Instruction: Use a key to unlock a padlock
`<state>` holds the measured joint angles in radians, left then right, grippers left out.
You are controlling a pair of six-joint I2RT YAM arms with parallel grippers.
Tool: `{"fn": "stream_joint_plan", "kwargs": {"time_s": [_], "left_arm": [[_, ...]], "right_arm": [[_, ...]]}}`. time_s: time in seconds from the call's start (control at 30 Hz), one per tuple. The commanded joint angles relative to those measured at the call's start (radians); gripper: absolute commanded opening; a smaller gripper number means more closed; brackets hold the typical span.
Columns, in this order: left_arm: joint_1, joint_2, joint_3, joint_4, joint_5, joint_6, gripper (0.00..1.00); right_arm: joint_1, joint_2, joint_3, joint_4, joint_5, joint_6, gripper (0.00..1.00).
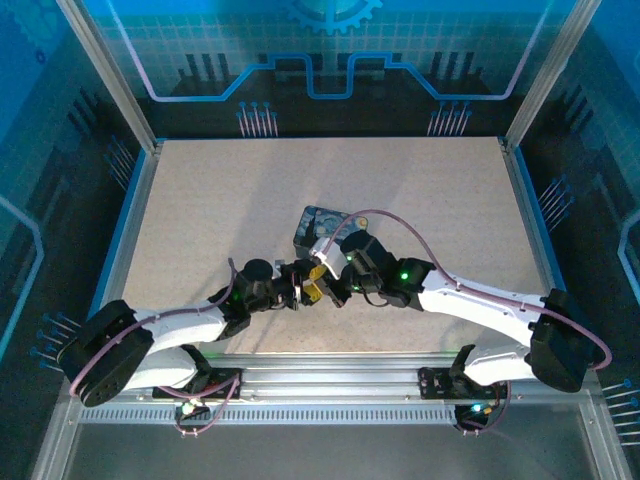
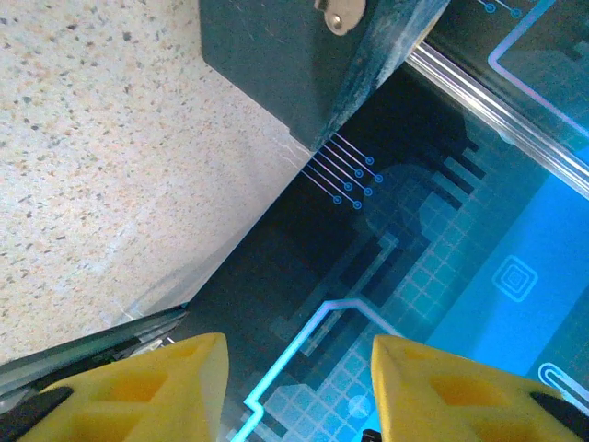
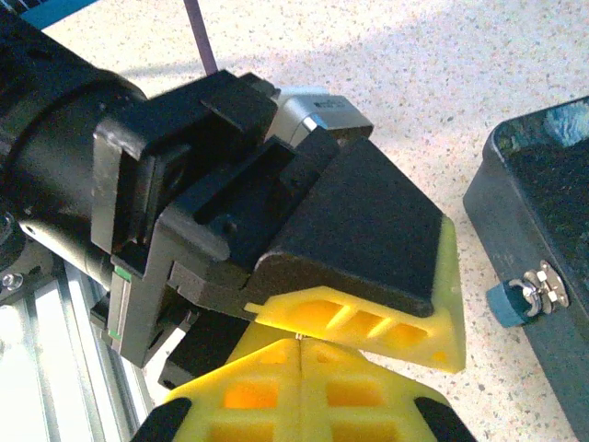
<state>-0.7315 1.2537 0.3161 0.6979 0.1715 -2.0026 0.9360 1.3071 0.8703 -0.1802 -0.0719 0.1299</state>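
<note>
My right gripper [image 3: 302, 354] is shut, and a tiny silvery sliver, apparently the key [image 3: 302, 339], pokes out at its tip. The fingertips hold it at the gap between the yellow fingers [image 3: 368, 322] of my left gripper. The left gripper [image 2: 299, 391] is open with a small dark end, apparently of the key, between its fingers. From above, both grippers meet near the table's middle, left [image 1: 312, 288] and right [image 1: 335, 290]. A small greyish-blue body with a metal piece, seemingly the padlock [image 3: 508, 302], hangs on the side of the dark tin box [image 3: 543, 203], to the right of the grippers and apart from them.
The tin box [image 1: 312, 225] stands just beyond the grippers on the speckled table [image 1: 200, 220]; its corner and a metal latch piece [image 2: 340, 14] are in the left wrist view. A purple cable [image 1: 385, 215] arcs over the right arm. Blue walls enclose the table.
</note>
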Motion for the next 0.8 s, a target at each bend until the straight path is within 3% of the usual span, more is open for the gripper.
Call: {"fn": "stream_joint_plan", "kwargs": {"time_s": [0.0,0.33,0.77], "left_arm": [[-0.010,0.019,-0.024,0.034,-0.013,-0.053,0.41],[-0.009,0.035,-0.026,0.038,-0.013,-0.056,0.25],[-0.012,0.062,-0.031,0.058,-0.007,-0.062,0.11]], "right_arm": [[0.013,-0.020,-0.020,0.029,-0.016,0.015,0.00],[0.014,-0.051,-0.046,0.030,0.012,0.023,0.00],[0.006,-0.090,-0.066,0.034,0.027,0.033,0.01]]}}
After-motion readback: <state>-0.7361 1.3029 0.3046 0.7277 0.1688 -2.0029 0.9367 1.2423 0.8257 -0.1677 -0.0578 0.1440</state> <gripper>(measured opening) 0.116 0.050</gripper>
